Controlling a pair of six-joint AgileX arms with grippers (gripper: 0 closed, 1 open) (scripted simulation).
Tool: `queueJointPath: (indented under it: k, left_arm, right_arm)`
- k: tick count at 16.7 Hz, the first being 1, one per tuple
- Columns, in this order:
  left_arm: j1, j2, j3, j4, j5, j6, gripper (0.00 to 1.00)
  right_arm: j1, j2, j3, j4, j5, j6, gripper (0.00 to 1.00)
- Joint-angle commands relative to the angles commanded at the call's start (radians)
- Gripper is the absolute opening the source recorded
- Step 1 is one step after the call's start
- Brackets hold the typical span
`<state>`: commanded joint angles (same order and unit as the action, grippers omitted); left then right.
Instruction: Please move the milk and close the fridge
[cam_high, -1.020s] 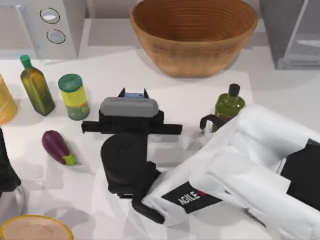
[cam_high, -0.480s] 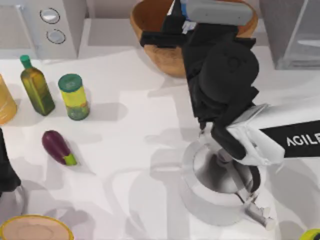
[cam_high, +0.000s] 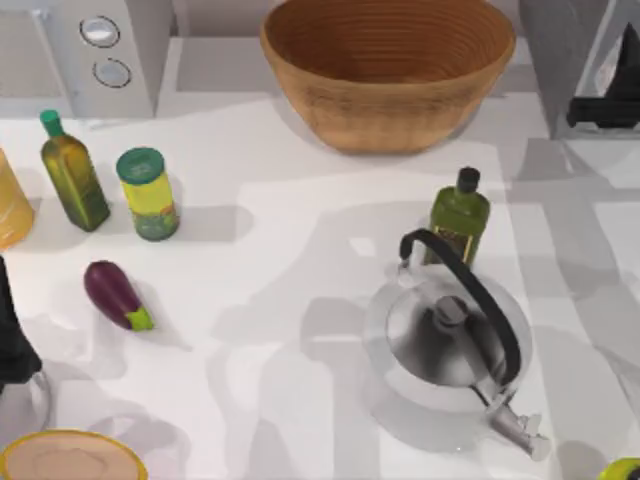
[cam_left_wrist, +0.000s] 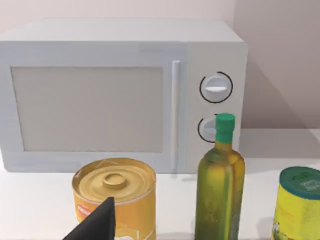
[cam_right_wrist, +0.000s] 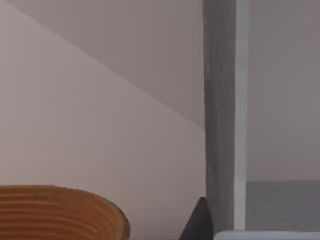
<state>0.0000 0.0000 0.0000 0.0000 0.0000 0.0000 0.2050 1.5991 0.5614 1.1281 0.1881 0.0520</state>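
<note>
Top view, right pincer (cam_high: 608, 108): my dark gripper sits at the far right edge, against the fridge (cam_high: 575, 60); I cannot tell whether it is spread or pinching.
Top view, milk: I cannot make the carton out here, so I judge it is at the fridge with my right gripper.
Top view, table: basket (cam_high: 388, 65), kettle (cam_high: 450, 350), dark green bottle (cam_high: 458, 215), eggplant (cam_high: 116, 294).
Left wrist view: my left arm idles near the microwave (cam_left_wrist: 122, 95), yellow can (cam_left_wrist: 116, 197) and olive oil bottle (cam_left_wrist: 220, 187).
Right wrist view: fridge wall (cam_right_wrist: 220, 110) close ahead, basket rim beside.
Handling, my judgement: the carton is light, stiff-sided, crushable; pinch its flat sides mid-height, gently, upright.
</note>
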Motion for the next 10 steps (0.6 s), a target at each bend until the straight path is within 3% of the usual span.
queueJointPath:
  k: [5, 10]
  left_arm:
    - [0.000, 0.000, 0.000, 0.000, 0.000, 0.000, 1.00]
    - [0.000, 0.000, 0.000, 0.000, 0.000, 0.000, 1.00]
  right_arm:
    - [-0.183, -0.090, -0.164, -0.013, -0.142, -0.035, 0.00]
    - [-0.187, -0.089, -0.168, -0.013, -0.146, -0.034, 0.00]
